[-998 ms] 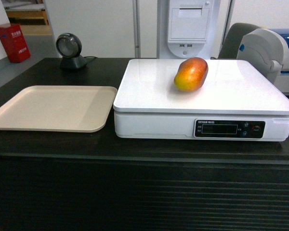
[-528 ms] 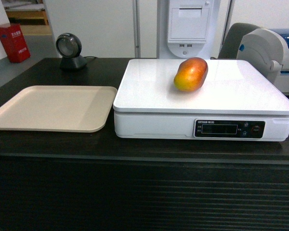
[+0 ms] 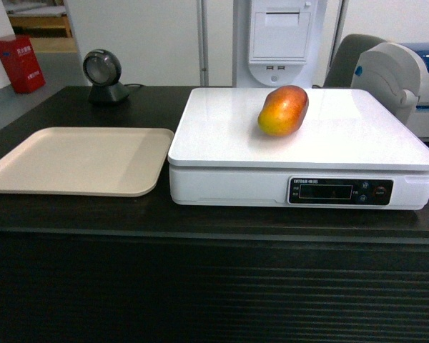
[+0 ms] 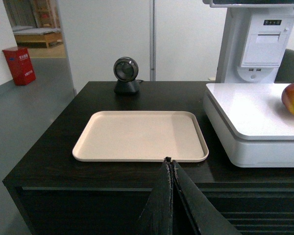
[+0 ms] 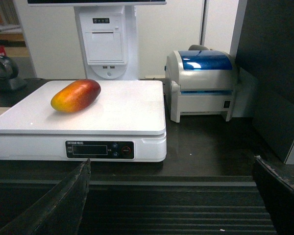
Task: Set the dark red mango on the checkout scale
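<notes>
My left tool [image 4: 170,164] is pressed together, my right tool [image 5: 171,183] spread wide, both short of the dark table [image 3: 200,221]. On it, a beige tray [image 3: 79,161] lies bare beside the scale [image 3: 300,143], which carries the dark red mango [image 3: 283,110].

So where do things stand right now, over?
Left gripper shut, empty; right gripper open, empty. Dark red mango resting on scale, nothing touching it. Nothing in the way.

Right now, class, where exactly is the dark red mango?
In the head view the dark red mango lies on the scale platform, right of centre toward its back edge, well right of the beige tray.
</notes>
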Tool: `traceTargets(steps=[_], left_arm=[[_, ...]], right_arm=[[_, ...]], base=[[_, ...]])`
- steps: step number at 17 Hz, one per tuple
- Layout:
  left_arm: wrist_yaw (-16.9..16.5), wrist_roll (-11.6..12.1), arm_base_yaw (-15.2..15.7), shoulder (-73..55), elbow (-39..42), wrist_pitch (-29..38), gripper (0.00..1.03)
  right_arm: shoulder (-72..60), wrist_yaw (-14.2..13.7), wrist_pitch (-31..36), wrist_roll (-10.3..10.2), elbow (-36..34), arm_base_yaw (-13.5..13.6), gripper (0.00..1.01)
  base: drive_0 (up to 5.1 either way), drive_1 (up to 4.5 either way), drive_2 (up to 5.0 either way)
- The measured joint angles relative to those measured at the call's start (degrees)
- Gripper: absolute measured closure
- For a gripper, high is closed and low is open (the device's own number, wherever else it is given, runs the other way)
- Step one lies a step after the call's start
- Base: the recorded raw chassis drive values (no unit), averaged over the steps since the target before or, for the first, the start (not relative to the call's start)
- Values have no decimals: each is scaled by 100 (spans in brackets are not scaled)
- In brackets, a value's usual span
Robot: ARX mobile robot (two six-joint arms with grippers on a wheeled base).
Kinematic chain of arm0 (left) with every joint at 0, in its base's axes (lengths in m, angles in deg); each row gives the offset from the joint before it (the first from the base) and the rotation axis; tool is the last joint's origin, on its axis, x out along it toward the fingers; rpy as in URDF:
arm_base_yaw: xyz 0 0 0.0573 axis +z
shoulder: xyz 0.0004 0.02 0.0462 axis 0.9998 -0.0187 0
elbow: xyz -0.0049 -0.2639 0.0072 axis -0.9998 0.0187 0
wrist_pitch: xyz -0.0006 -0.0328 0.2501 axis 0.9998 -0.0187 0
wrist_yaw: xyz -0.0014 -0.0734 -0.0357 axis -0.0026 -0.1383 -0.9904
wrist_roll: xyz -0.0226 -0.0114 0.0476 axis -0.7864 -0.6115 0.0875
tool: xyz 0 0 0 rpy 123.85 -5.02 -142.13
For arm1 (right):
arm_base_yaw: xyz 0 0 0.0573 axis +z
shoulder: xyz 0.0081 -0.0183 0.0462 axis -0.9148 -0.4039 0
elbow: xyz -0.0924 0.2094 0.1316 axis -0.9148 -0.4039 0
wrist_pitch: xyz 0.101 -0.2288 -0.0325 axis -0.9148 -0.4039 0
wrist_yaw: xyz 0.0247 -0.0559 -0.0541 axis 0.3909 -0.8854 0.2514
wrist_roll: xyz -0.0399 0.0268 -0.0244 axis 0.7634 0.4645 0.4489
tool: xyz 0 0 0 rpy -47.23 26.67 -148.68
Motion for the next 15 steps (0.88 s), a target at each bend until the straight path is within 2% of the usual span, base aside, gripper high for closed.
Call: traceTargets(steps=[5,7,10,15], left_arm=[[0,0,0,485,0,-496,101],[2,0,0,1386,-4,-1556,101],[0,-2,4,1416,-4,-1526,98],[0,0,4,1416,-4,-1515,38]], right_arm=[[0,0,0,0,0,0,3],[0,0,0,0,0,0,3],[0,2,0,2,0,0,3],[0,2,0,0,0,0,3]], base=[[0,0,0],[0,0,0],[0,0,0],[0,0,0]])
